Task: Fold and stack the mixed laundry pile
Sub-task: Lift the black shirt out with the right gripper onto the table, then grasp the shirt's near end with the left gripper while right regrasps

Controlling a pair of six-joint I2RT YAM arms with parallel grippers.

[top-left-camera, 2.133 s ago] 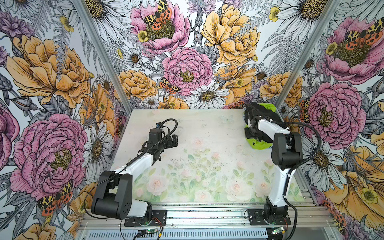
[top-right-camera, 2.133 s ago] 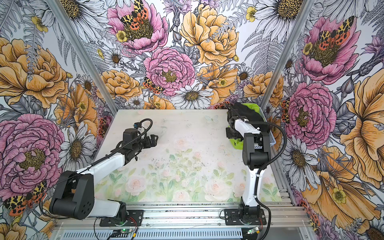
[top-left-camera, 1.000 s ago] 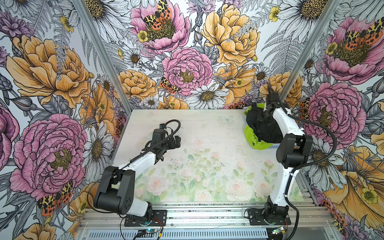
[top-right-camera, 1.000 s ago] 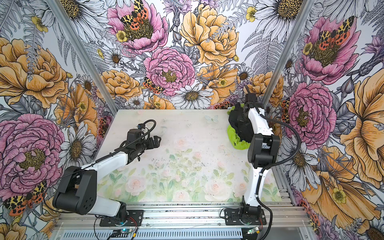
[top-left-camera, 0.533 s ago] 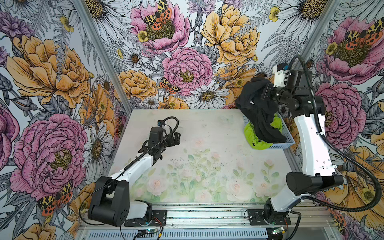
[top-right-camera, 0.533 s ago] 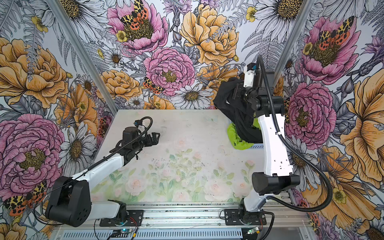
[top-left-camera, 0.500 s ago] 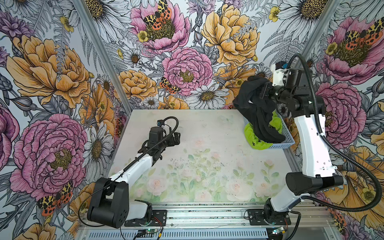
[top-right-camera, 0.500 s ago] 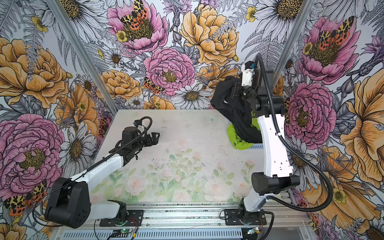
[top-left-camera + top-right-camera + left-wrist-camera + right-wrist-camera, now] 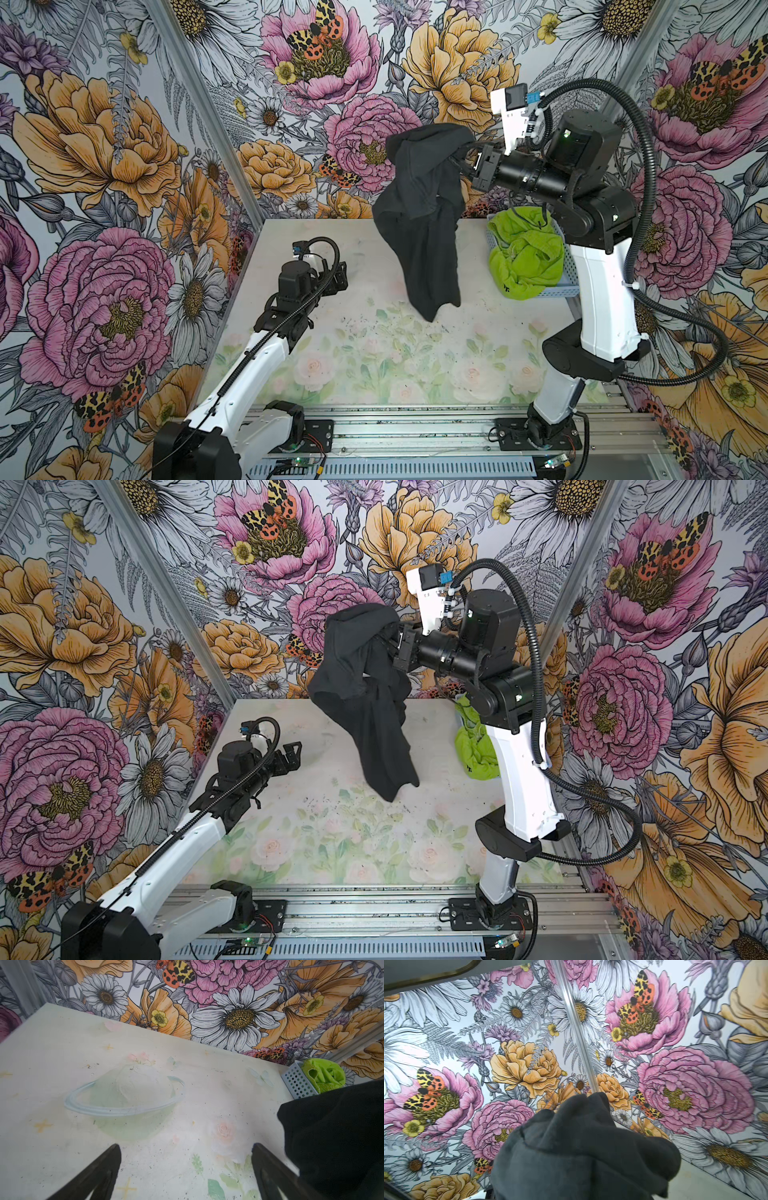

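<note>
Hanging above a pale rose-printed table, black T-shirt, floral walls around

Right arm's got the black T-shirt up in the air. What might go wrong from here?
1. The black T-shirt hangs bunched from one pinch in the right end effector, so it may land crumpled on the table.
2. Its lower end hangs not far from the open left end effector; swinging cloth could drape over or snag it.
</note>
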